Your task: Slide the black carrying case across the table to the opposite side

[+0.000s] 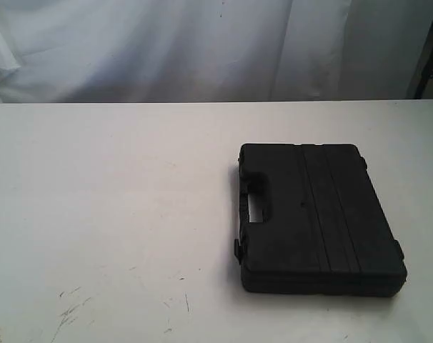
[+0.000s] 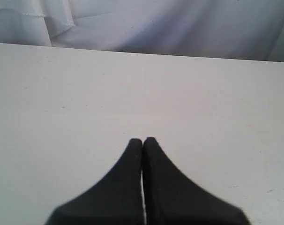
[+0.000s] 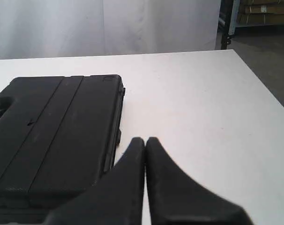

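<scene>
Left gripper [image 2: 142, 140]: jaws pressed together, holding nothing, over bare white table [image 1: 116, 200]. Right gripper [image 3: 145, 139]: likewise closed, just beside black carrying case [image 1: 316, 214]. The case lies flat, right of centre.

Black case [image 1: 324, 218] lies flat on white table [image 1: 109, 200].

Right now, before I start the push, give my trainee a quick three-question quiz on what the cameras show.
1. True or false: the case lies flat on the right half of the table in the exterior view.
2. The right gripper is: A) wide open above the case; B) shut, beside the case; C) shut on a latch.
3. Toward which side of the exterior view does the case's handle face?
Key: 1 true; 2 B; 3 left.
</scene>
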